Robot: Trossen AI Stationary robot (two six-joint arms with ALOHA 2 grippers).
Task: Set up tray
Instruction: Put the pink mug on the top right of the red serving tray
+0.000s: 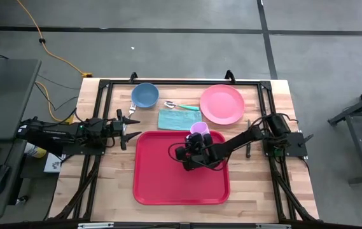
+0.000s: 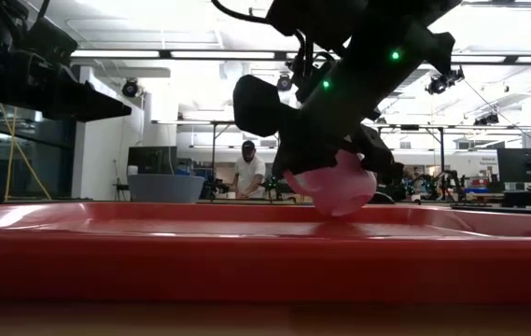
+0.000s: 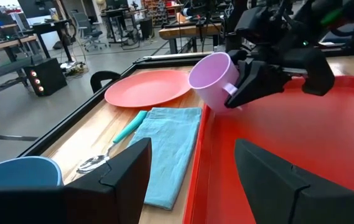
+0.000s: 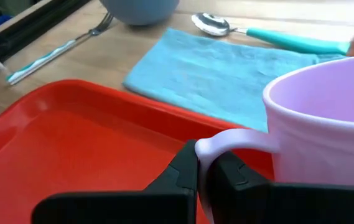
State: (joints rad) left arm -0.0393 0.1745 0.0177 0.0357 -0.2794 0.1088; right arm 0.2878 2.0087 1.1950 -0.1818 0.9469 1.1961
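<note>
The right hand (image 4: pixel 196 171) pinches a cup's (image 4: pixel 326 118) handle, seemingly just above the tray (image 1: pixel 168 178); the left hand (image 1: pixel 132 121) waits spread.

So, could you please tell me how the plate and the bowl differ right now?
The plate is pink, flat and wide; the bowl is blue, deep and narrower across. The plate lies just right of the table's middle, the bowl left of it, with a teal napkin and spoon between them. Both are round, rest on the bare wood outside the red tray, and neither is held.
</note>
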